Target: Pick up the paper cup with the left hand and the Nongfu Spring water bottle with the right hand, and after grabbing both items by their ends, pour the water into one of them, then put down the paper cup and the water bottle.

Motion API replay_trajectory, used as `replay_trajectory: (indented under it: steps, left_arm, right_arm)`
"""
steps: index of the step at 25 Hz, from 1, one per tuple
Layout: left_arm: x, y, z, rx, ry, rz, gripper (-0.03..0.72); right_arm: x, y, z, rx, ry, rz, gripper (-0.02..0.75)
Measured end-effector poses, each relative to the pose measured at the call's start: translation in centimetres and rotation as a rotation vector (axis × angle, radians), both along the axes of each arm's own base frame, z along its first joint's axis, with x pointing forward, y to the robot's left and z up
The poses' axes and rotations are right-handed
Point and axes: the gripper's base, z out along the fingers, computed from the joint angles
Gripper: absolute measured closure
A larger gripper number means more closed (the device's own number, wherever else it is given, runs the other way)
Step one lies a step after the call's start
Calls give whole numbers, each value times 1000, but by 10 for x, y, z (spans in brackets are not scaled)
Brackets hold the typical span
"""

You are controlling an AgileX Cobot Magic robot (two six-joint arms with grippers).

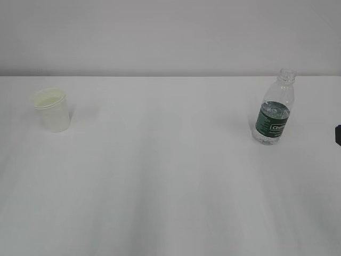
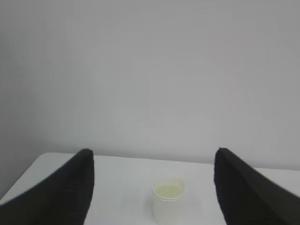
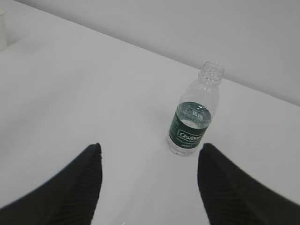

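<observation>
1. Paper cup [image 1: 52, 110]: small, pale cream, tapered, rolled rim w/ ridge just below. Stands upright on the white table [image 1: 160, 176], far left in ext. view, near the back edge.
2. Same cup in L wrist view [image 2: 168, 201]: low centre, upright, mouth open upward. Inside looks pale yellowish; can't tell if liquid is in it.
3. C'estbon water bottle [image 1: 275, 109]: small clear ribbed plastic, dark green label band w/ white print, threaded neck, no cap. Upright on the table at right, well apart from the cup.
4. Bottle in R wrist view [image 3: 193, 117]: upright, just ahead of the gripper, slightly R of centre.
5. Water [image 3: 193, 123]: clear, level sits around the top of the label, so bottle is only part full.
6. Left hand [image 2: 153, 187]: two black fingers [image 2: 61, 192] spread wide, nothing between them. Cup sits ahead, roughly in line w/ the gap, not touching.
7. Right hand [image 3: 149, 183]: black fingers [image 3: 70, 187] apart, nothing held. Bottle stands beyond the fingertips, no contact.
8. Ext. view: only a dark sliver [image 1: 338, 134] at the R edge, beside the bottle; can't tell what it is. L arm not seen there.
9. Plain pale wall [image 1: 160, 32] behind the table.
</observation>
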Motion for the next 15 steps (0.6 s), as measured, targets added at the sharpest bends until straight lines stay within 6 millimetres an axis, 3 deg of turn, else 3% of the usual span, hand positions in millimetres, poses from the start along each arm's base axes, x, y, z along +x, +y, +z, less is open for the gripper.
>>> replay_trajectory:
  steps: [8,15]
  left_arm:
    - [-30,3,13,-4,34,23,121]
    - [-43,-7,20,71,157,-91,127]
  right_arm:
    - [-24,-7,5,-61,-21,15,250]
    - [-46,-21,9,-42,-46,-87,250]
